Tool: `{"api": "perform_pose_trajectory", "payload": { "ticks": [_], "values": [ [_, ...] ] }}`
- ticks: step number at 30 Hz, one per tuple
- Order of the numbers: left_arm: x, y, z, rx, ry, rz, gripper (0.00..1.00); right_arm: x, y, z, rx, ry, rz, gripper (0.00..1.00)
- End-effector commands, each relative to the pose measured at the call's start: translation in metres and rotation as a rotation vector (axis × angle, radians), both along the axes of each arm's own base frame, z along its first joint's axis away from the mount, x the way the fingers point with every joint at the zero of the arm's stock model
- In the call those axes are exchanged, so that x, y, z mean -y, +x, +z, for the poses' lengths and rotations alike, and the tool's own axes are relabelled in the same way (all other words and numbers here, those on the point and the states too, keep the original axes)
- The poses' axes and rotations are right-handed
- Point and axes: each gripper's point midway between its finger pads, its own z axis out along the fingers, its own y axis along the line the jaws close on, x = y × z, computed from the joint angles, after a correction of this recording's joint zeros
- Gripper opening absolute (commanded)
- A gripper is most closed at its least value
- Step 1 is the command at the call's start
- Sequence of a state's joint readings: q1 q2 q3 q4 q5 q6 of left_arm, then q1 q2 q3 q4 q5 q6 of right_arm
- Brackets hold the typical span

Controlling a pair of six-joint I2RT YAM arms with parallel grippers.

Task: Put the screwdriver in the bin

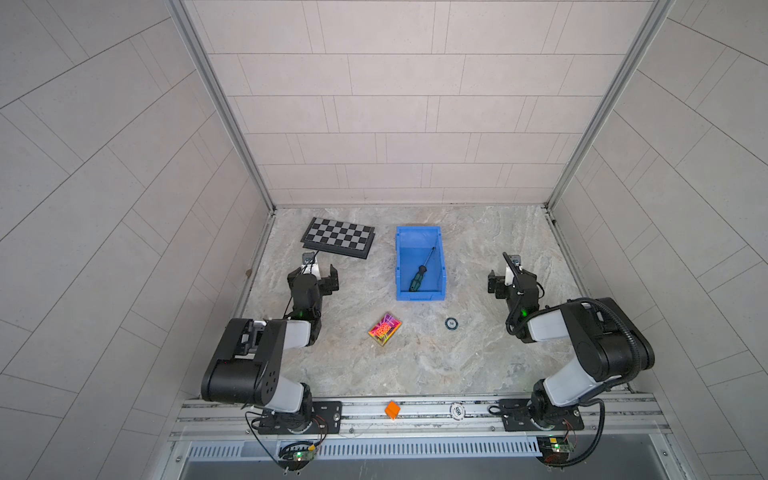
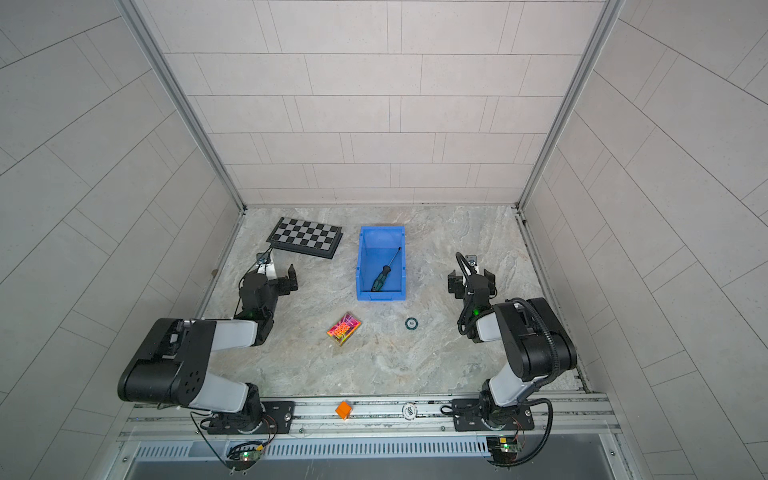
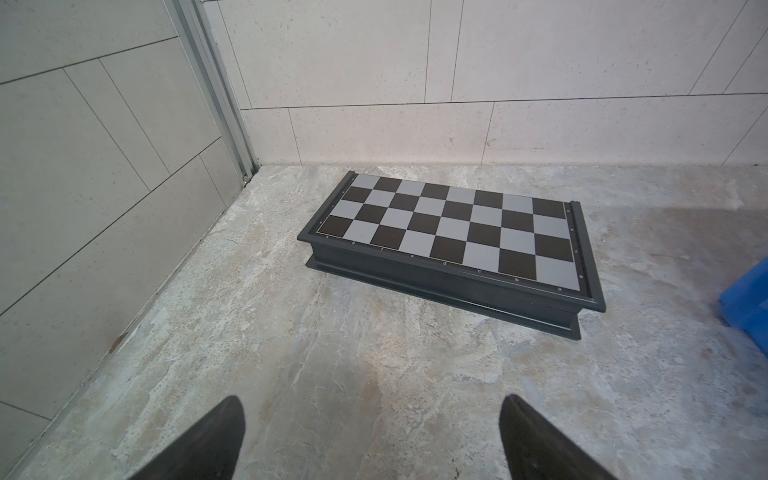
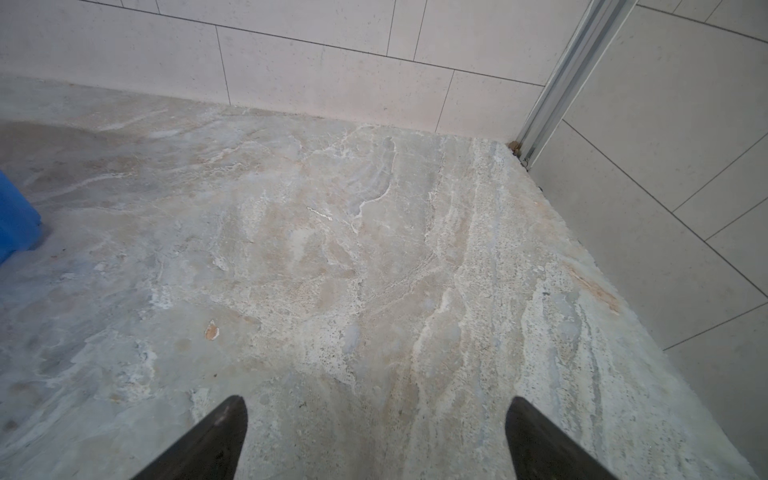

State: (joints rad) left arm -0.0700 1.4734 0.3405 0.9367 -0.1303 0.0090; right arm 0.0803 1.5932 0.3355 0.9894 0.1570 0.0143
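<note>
Since the screwdriver is seen lying slantwise inside the bin, the task is judged done; both arms' jaws are spread wide and empty, well apart from it; they are best withdrawn without the bin being nudged.

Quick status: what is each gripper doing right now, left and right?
Left gripper: open, holding nothing.
Right gripper: open, holding nothing.

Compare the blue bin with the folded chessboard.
The bin is plain blue; the chessboard is chequered black and grey. The bin is open-topped and holds the screwdriver; the chessboard is shut, nothing on it. Both are rectangular and rest on the table.
</note>
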Motion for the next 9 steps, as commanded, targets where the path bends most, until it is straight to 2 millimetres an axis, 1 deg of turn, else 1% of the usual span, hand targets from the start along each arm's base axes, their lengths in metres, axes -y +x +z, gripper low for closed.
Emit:
{"api": "perform_pose_trajectory", "payload": {
  "ticks": [1, 5, 9],
  "values": [
    [0.0036, 0.0064, 0.0115, 0.03, 0.006, -0.015, 1.0, -0.0012, 0.0048, 0.0101, 0.035, -0.011, 0.008, 0.99],
    [0.0029, 0.0076, 0.0103, 0.023, 0.005, -0.013, 1.0, -0.0002, 0.0047, 0.0099, 0.032, -0.013, 0.003, 0.99],
    [0.003, 0.0062, 0.0115, 0.03, 0.007, -0.014, 0.99, 0.002, 0.0094, 0.0078, 0.001, -0.016, -0.013, 0.99]
  ]
}}
